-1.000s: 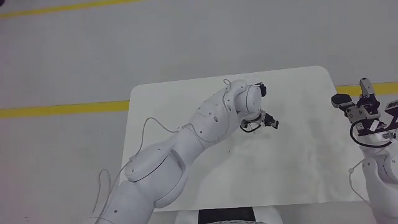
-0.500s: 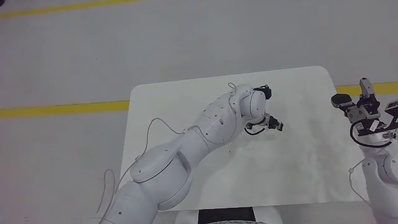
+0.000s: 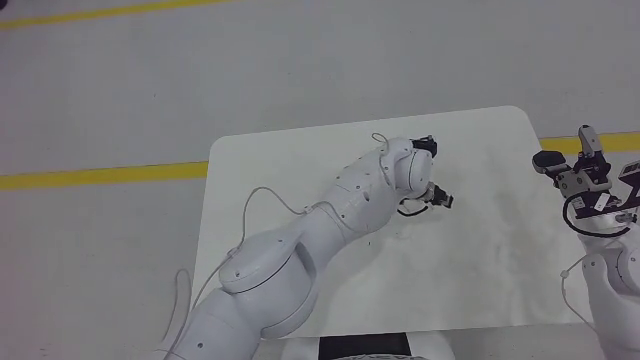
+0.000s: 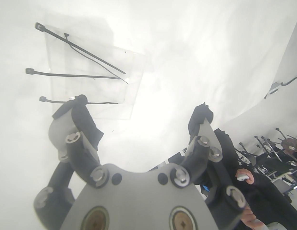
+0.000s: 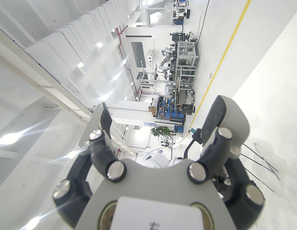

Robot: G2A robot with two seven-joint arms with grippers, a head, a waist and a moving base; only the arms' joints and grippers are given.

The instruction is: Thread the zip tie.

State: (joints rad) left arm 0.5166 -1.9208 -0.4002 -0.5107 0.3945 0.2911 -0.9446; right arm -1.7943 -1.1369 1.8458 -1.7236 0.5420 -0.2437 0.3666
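Your left gripper (image 3: 441, 198) has slid toward 3 o'clock, jaws spread and empty, over the 4 zip ties (image 4: 91, 75) on a clear plate (image 4: 129, 72). That looks like lining up a pick; nothing is threaded. Your right gripper (image 3: 567, 150), parted, sits at 3 o'clock off the table (image 3: 480, 280).

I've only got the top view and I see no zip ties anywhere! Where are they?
Observer: The left wrist view shows four black zip ties lying across a clear sheet.
Operator: Is the left gripper holding one?
Observer: No. The left gripper is open and empty, with one fingertip by the nearest tie.
Operator: What about the other gripper?
Observer: The right gripper is open too, with nothing between its fingers.
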